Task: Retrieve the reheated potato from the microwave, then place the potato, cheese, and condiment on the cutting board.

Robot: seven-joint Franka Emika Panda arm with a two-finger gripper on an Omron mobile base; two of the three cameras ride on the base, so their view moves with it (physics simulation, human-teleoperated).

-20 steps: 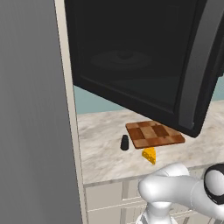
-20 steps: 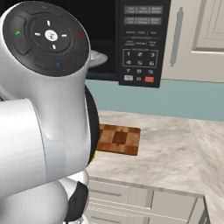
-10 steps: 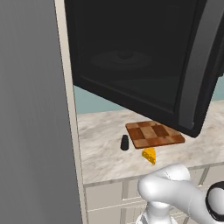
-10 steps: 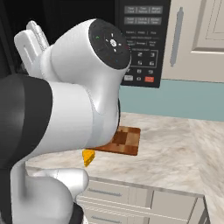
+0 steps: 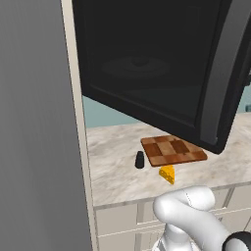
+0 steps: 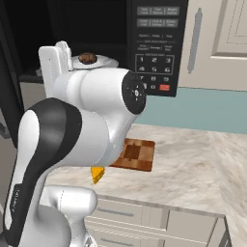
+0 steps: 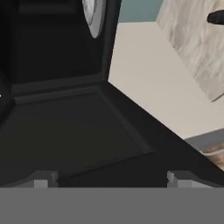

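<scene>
The microwave [image 6: 154, 48] stands open, its wide dark door [image 5: 147, 73] swung out over the counter. Inside it the grey-brown potato [image 6: 87, 58] rests on a white plate [image 6: 103, 62]. My arm's white hand is raised just left of that plate, at the mouth of the oven. In the hand view my gripper [image 7: 109, 181] is open and holds nothing, facing the dark inner side of the open door with the plate's rim [image 7: 93, 17] at the top. The checkered cutting board [image 5: 174, 151] lies on the counter. The black condiment [image 5: 140, 160] stands left of it, and the yellow cheese [image 5: 167, 173] lies in front.
A tall grey panel [image 5: 34, 147] walls off the left side. The marble counter [image 6: 193, 164] runs on to the right below cream cabinet doors [image 6: 217, 38]. The open door overhangs the board's far end.
The arm has swung down and right in the right base view, uncovering the microwave's inside, the plate and the potato. The hand has come up to the oven's mouth. The jaws stay wide.
</scene>
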